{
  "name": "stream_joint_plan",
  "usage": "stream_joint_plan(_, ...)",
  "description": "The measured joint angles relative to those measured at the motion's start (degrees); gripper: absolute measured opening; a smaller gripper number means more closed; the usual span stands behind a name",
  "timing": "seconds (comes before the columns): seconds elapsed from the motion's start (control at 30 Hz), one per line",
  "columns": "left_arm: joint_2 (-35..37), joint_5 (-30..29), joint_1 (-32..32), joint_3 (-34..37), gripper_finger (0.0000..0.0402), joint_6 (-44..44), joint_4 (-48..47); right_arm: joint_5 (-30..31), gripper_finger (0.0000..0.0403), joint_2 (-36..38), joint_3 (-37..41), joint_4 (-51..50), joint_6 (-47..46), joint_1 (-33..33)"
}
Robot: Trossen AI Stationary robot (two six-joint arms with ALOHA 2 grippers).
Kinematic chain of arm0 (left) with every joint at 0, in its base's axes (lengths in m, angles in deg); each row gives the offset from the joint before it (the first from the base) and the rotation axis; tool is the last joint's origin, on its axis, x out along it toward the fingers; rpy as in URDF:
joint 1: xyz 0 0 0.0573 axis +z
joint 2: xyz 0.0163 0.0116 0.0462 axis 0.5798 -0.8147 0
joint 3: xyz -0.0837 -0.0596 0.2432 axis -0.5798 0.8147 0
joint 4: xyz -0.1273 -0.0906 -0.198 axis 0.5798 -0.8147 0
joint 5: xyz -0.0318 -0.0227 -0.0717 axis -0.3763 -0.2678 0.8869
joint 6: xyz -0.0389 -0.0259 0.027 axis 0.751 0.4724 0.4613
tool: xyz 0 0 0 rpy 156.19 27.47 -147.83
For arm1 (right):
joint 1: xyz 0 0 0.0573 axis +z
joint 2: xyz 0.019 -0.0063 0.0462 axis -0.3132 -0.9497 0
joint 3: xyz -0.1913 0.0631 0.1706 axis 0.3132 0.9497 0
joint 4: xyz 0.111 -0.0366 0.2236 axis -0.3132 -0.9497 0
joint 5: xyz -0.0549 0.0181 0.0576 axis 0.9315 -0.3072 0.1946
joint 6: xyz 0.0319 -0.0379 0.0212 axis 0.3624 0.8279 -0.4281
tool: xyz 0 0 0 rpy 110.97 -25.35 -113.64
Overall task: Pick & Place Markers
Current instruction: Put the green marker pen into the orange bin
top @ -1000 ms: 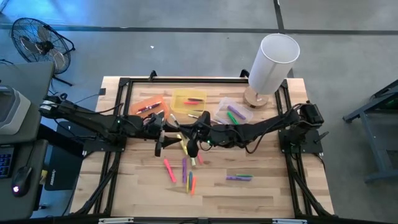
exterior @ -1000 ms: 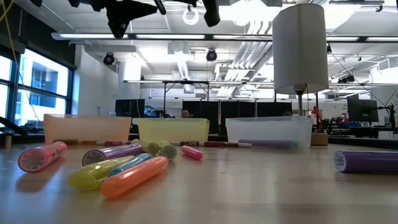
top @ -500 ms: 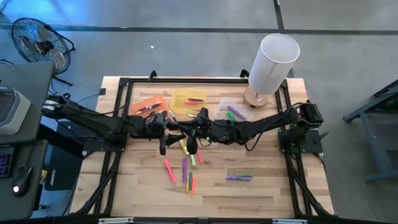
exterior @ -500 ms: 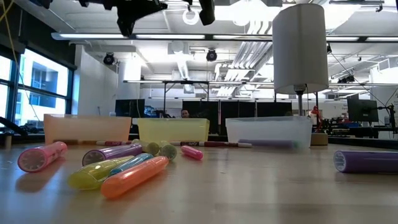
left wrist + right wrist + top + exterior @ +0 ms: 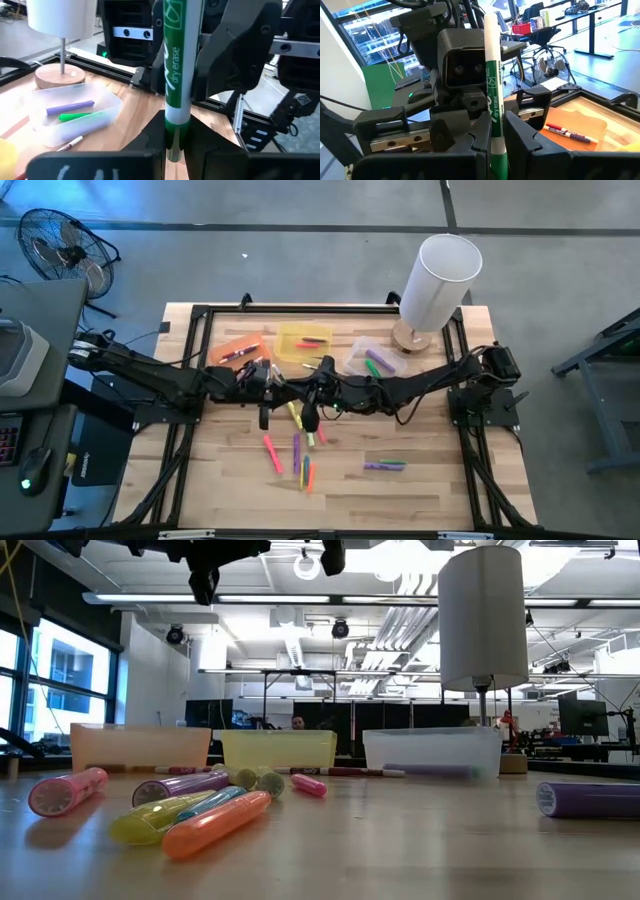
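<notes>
I see both pincers, left and right, clamped on one green marker above the surface; a few markers sit in bins, many more lie loose

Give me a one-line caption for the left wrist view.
Both grippers grip one green marker above the table, with the clear bin and lamp behind.

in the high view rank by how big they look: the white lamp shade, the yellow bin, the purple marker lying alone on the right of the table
1. White cylindrical lamp shade, largest by far.
2. Yellow plastic bin.
3. Purple marker, a thin sliver, smallest.
The shade stands taller and so nearer the overhead camera, which inflates it somewhat.
</notes>
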State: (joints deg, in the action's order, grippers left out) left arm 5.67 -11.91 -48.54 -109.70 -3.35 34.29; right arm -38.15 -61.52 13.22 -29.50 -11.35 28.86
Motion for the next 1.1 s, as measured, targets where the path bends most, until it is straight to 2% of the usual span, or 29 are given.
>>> stream_joint_plan(0.23,0.0,0.1,0.0,0.0,0.0056,0.6,-0.9,-0.1,0.0029,0.0,0.0,-0.4,-0.8,-0.1)
stream_joint_plan(0.4,0.4,0.1,0.0,-0.1,0.0032,0.7,-5.2,-0.4,0.0065,0.0,0.0,-2.5,-0.8,-0.1)
stream_joint_plan(0.5,2.0,0.0,0.0,-0.1,0.0032,0.8,-10.2,0.0,0.0089,0.0,0.0,-4.7,-1.9,-0.1)
stream_joint_plan(0.57,3.9,-1.0,0.0,-1.2,0.0032,1.5,-16.8,0.0,0.0101,0.0,0.0,-6.4,-3.5,-0.1)
stream_joint_plan(0.73,10.2,-4.0,3.5,-6.5,0.0040,2.4,-41.7,-0.9,0.0118,0.0,0.0,-12.0,-8.3,-0.1)
stream_joint_plan(0.87,14.9,-4.8,9.9,-8.5,0.0035,2.3,-59.6,-4.4,0.0117,0.0,0.0,-13.2,-10.3,-0.1)
stream_joint_plan(1.0,16.4,-3.7,19.2,-8.5,0.0033,1.0,-76.5,-5.6,0.0118,0.0,0.0,-13.3,-10.3,-0.1)
stream_joint_plan(1.03,16.0,-3.3,21.7,-8.3,0.0033,0.6,-78.1,-5.5,0.0118,0.0,0.0,-13.3,-10.3,-0.1)
stream_joint_plan(1.1,15.3,0.0,26.0,-8.1,0.0033,-1.6,-75.1,-5.4,0.0118,0.0,0.0,-13.3,-10.3,-0.1)
